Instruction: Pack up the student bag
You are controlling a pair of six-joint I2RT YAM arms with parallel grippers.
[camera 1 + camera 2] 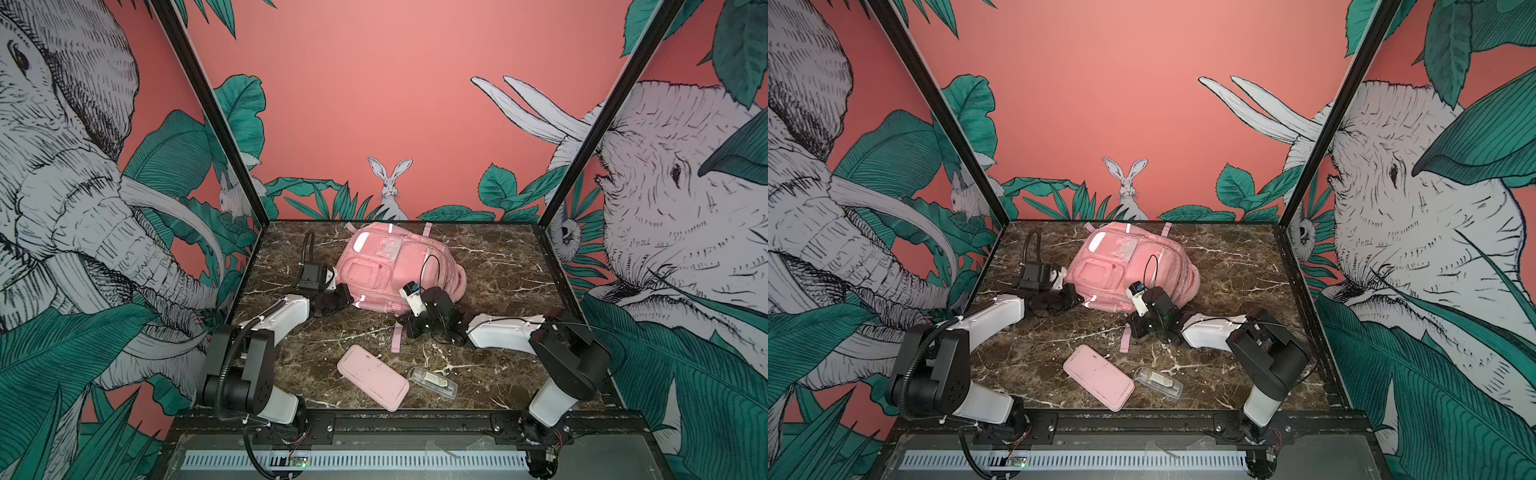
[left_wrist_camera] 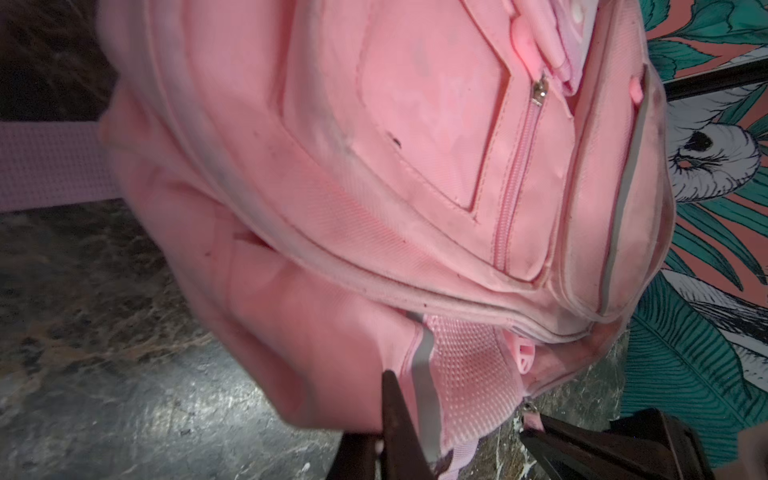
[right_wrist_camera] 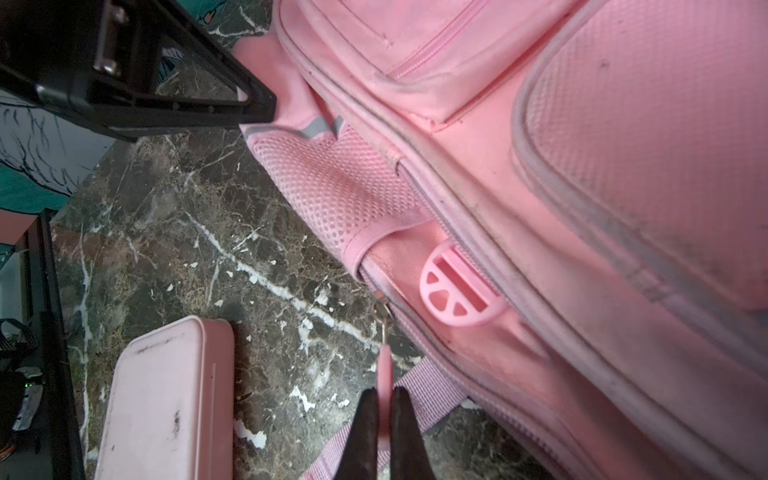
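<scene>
Nearest the front edge of the worktop [image 1: 498, 266], a flat pouch [image 1: 372, 377] and a clear case [image 1: 434, 382] are seen lying side by side in both top views. Behind them, mid-worktop and towards the back, the bag [image 1: 395, 266] is laid with its front pockets up. The left hand [image 1: 347, 300] is set against its left near corner, the right hand [image 1: 405, 323] against its near edge, just right of that.

From the left wrist, the bag [image 2: 374, 166] fills the frame. The left hand [image 2: 386, 399] is clenched on side fabric beside a grey strip, and the right hand [image 2: 536, 436] is seen close by.

From the right wrist, the right hand [image 3: 384, 399] is clenched on the zip pull [image 3: 384, 365], which hangs from the bag's [image 3: 540, 166] edge. The left hand's [image 3: 262, 104] tip is pressed into the bag's corner. The pouch [image 3: 166, 395] lies apart from the bag.
</scene>
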